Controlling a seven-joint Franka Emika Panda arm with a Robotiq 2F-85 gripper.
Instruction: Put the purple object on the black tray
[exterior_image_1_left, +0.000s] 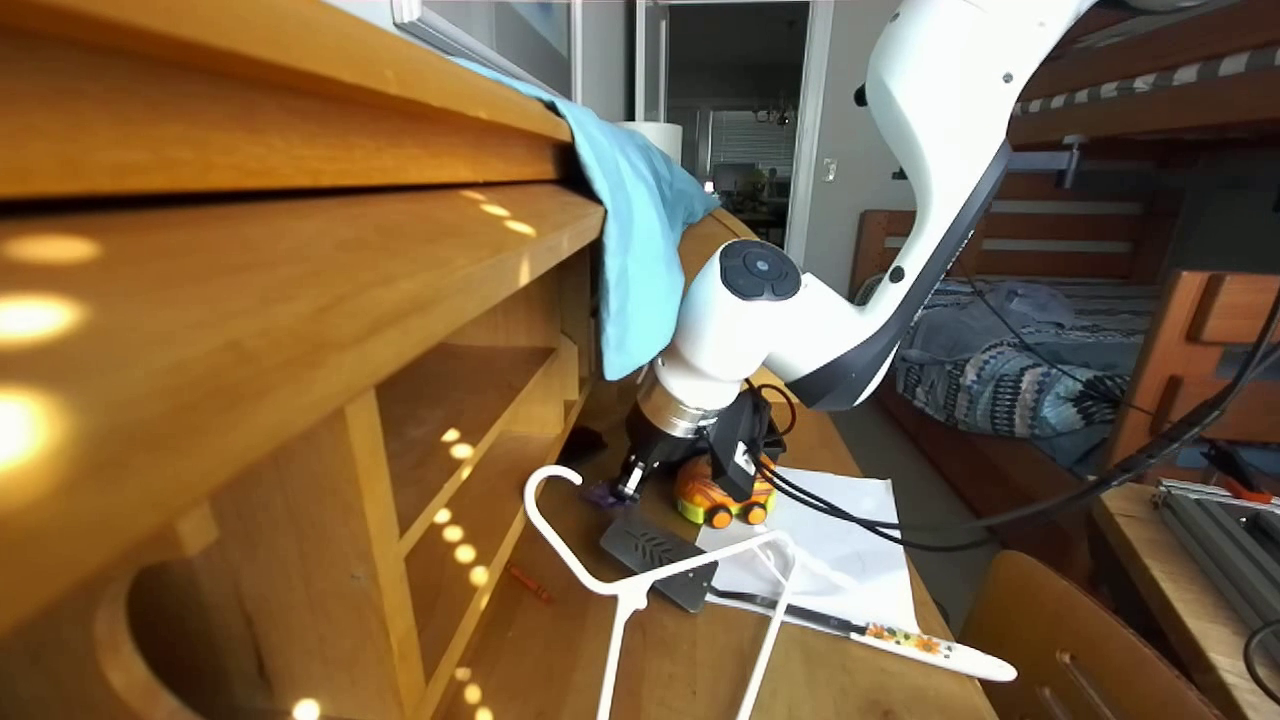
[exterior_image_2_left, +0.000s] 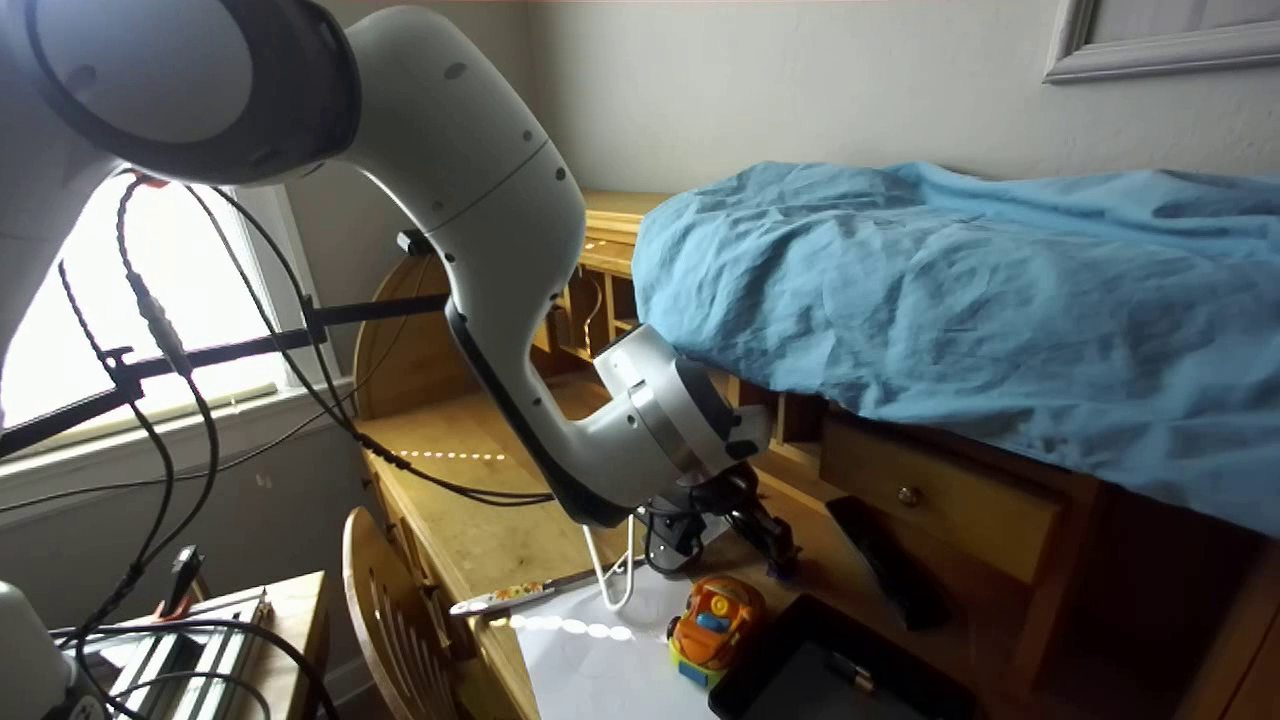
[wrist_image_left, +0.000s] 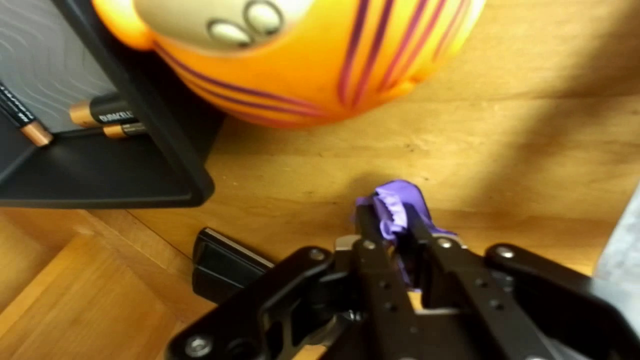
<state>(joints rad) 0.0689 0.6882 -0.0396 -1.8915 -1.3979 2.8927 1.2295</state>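
End effector (wrist_image_left: 393, 225): clamping a raised fold of the purple object (wrist_image_left: 406, 195) with jaws nearly together, pointing toward twelve o'clock in the wrist view.
Purple object: bunching at the pinch, spreading toward twelve and three o'clock; touching the surface (wrist_image_left: 500, 150) or hanging just above, no telling which; looking gripped, probably awaiting the lift.
Black object (wrist_image_left: 225, 267): lying between eight and nine o'clock, near the end effector.
Orange toy (wrist_image_left: 300, 72): standing at eleven o'clock beside the black tray (wrist_image_left: 165, 145), perhaps crowding the way across.
Black tray: waiting at ten o'clock, apart from the purple object, holding batteries (wrist_image_left: 112, 110); by judgement, the purple object needing lifting, carrying, lowering and letting go.
Spatula (exterior_image_1_left: 640, 548): lying at five o'clock from the end effector in an exterior view, apparently off the route.
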